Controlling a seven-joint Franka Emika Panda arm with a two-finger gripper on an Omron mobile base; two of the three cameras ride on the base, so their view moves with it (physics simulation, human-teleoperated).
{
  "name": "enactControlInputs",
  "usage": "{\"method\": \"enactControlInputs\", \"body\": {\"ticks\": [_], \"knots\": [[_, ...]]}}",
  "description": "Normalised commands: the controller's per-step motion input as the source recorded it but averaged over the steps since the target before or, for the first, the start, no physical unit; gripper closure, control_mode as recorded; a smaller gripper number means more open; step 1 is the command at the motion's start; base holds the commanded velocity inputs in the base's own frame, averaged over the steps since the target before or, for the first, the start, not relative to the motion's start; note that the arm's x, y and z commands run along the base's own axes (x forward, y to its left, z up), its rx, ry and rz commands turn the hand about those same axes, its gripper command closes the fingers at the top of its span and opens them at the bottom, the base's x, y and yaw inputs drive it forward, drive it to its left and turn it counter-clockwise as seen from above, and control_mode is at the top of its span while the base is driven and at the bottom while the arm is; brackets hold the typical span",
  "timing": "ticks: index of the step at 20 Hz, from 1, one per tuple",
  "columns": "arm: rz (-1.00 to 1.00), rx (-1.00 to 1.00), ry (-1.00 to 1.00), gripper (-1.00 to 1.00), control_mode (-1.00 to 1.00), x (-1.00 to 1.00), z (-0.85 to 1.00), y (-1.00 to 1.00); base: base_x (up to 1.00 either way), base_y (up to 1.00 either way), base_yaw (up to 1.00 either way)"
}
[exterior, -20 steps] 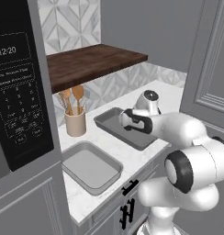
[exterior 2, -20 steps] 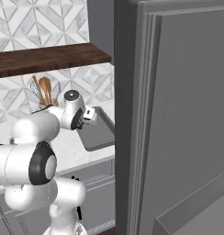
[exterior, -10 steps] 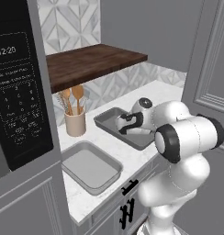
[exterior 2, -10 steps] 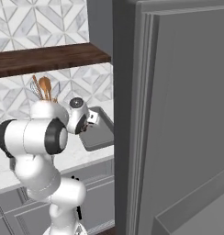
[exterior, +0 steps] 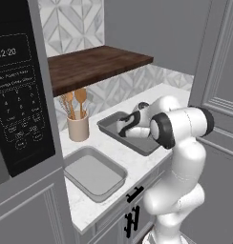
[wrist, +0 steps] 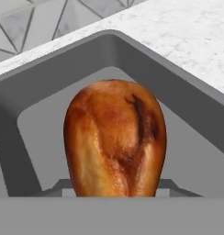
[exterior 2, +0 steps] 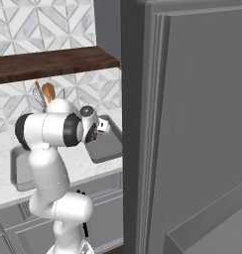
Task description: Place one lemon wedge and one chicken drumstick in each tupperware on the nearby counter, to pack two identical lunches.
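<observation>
I hold the drumstick [wrist: 114, 137] clamped in my claw [exterior: 122, 127], its long axis running straight out ahead of my fingers. It hangs inside the far corner of the right-hand tub [exterior: 143, 144] on the counter [exterior: 119, 153], floor just below; the other tub [exterior: 98, 194] sits well apart.

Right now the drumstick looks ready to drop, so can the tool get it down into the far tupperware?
Probably yes: the tool holds the chicken drumstick right over the tupperware, whose floor below looks bare.
</observation>
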Motion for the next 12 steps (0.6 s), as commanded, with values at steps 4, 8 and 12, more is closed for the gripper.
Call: {"method": "enactControlInputs", "body": {"ticks": [4,8,12], "knots": [[0.00,0.00,0.00,-1.00,-1.00,0.63,-0.14,0.00,0.00,0.00,0.00],[0.00,0.00,0.00,-1.00,-1.00,0.04,0.14,0.03,0.00,0.00,0.00],[0.00,0.00,-0.03,-1.00,-1.00,-0.49,0.71,0.03,0.00,0.00,0.00]]}}
